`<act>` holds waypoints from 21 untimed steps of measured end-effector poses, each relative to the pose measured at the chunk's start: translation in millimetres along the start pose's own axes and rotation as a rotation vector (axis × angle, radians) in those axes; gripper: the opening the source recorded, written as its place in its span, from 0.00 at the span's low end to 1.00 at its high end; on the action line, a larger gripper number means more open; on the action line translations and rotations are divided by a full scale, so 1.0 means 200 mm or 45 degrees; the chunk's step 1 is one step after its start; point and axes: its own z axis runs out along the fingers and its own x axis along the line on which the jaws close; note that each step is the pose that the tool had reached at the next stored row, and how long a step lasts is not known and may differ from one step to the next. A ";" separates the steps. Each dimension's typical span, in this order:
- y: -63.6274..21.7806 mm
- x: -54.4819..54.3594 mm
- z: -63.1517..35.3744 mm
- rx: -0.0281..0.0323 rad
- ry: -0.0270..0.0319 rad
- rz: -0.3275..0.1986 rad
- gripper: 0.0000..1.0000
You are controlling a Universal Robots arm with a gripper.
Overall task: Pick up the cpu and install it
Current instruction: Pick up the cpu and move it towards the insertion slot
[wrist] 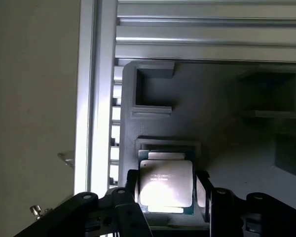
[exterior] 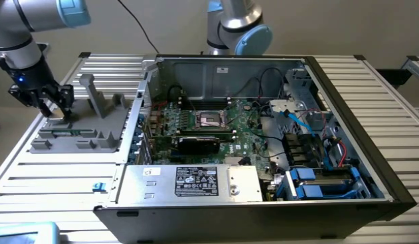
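**A:** Looking for the gripper (exterior: 55, 112) first: where is it?

**B:** At the exterior view's left, low over the grey holder (exterior: 81, 138). The holder lies on the slatted metal table (exterior: 53, 178), beside the open computer case (exterior: 382, 168). The arm comes down from that view's upper left corner, and its black tips are at the holder's left end.

**A:** And the cpu (wrist: 166, 185)?

**B:** In the wrist view it is held flat just above a shallow pocket of the holder, silver top up, with faint print across it. It sits right between the fingers (wrist: 132, 183).

**A:** Spread, or pinching?

**B:** Pinching, as far as the wrist view shows. One black finger lies close against each of two opposite edges of the cpu. The chip is level and just above its pocket, lifted a little.

**A:** What about inside the case?

**B:** The motherboard (exterior: 243, 127) lies flat in it. The square socket (exterior: 213, 119), framed in metal, is near the board's middle and well apart from the gripper. Just in front of the socket, toward the viewer, is the black graphics card (exterior: 199, 145). Nearer yet is the silver power supply (exterior: 189, 183) with its label.

**A:** Anything else on the holder?

**B:** More pockets, square and oblong, and grey upright posts (exterior: 87, 89) at its far side. A small blue clip (exterior: 97, 187) sits on the table by the case's near corner.
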 end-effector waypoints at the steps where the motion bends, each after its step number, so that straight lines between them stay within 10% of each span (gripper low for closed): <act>1: 0.001 0.00 -0.023 0.0000 0.0000 0.000 0.54; 21: 0.028 0.02 -0.476 0.0002 0.0000 0.000 0.54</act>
